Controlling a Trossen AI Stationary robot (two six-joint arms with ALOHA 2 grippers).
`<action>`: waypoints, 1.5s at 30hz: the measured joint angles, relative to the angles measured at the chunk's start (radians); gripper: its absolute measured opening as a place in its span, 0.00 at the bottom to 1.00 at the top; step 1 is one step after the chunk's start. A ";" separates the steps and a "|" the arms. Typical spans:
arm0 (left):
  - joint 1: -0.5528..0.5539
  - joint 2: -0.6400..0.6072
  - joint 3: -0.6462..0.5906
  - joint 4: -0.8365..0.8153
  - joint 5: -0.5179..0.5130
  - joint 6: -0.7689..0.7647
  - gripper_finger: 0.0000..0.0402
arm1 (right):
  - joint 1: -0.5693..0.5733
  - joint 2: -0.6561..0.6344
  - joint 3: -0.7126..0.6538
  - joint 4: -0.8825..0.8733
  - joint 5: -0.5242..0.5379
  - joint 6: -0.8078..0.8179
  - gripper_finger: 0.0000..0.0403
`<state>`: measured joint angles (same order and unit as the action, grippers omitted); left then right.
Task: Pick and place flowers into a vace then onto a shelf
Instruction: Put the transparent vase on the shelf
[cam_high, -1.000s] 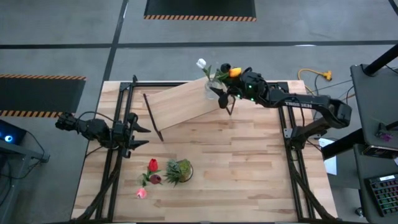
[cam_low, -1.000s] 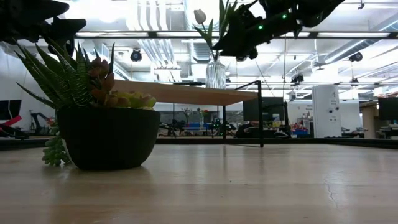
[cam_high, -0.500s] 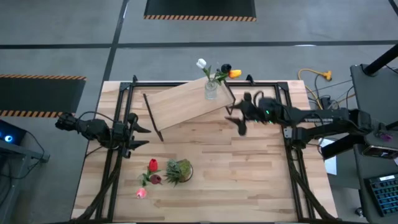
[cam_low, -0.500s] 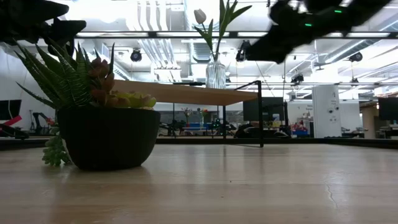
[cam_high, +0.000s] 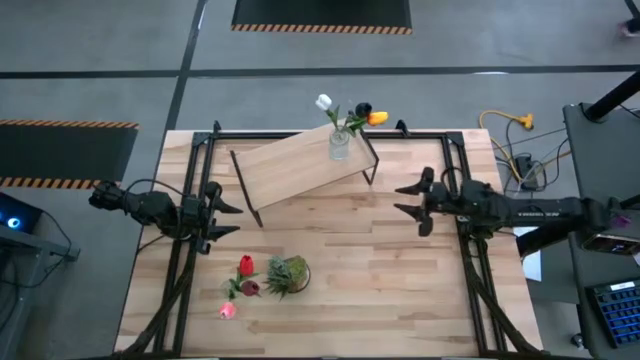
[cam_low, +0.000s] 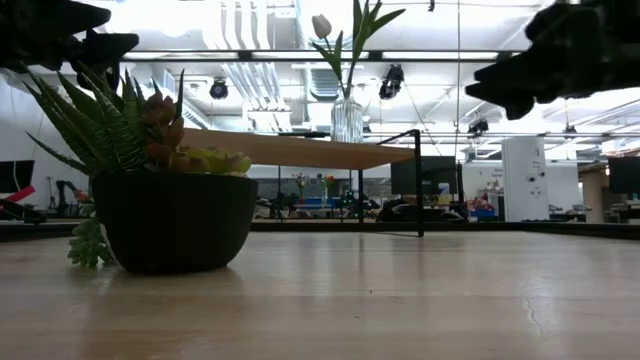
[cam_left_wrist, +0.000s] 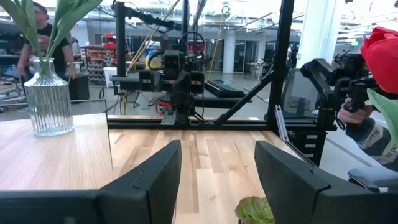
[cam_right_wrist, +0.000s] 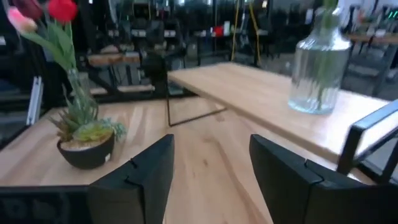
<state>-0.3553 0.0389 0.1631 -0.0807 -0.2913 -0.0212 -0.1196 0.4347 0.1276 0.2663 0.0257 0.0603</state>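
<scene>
- surface (cam_high: 400, 280) of pale wood carries everything; the shelf (cam_high: 300, 170) sits slanted at its far middle, with a glass vase (cam_high: 340, 146) on the shelf's right end holding white, dark and orange flowers (cam_high: 350, 110).
- left pincer (cam_high: 222, 211) waits at the left edge, fingers apart, holding nothing.
- right pincer (cam_high: 408, 197) hangs at the right, near side of the shelf, fingers apart and empty.
- potted plant (cam_high: 288, 275) stands at the near middle, with red and pink tulips (cam_high: 240, 285) upright just left of it.
- those remaining tulips stand to the near right of the left pincer and to the near left of the right one; the left arm looks nearer.
</scene>
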 joint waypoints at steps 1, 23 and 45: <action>0.000 0.000 0.000 0.000 0.000 0.000 0.47 | 0.000 -0.033 -0.016 0.001 0.001 -0.006 0.49; 0.002 0.002 0.001 0.055 -0.055 -0.045 0.64 | 0.000 -0.267 -0.119 -0.053 -0.030 -0.041 0.48; 0.002 0.340 0.437 -0.473 0.032 -0.395 0.74 | 0.000 -0.254 -0.119 -0.054 -0.025 -0.034 0.48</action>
<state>-0.3531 0.3792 0.6005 -0.5535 -0.2598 -0.4163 -0.1200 0.1806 0.0090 0.2127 0.0006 0.0266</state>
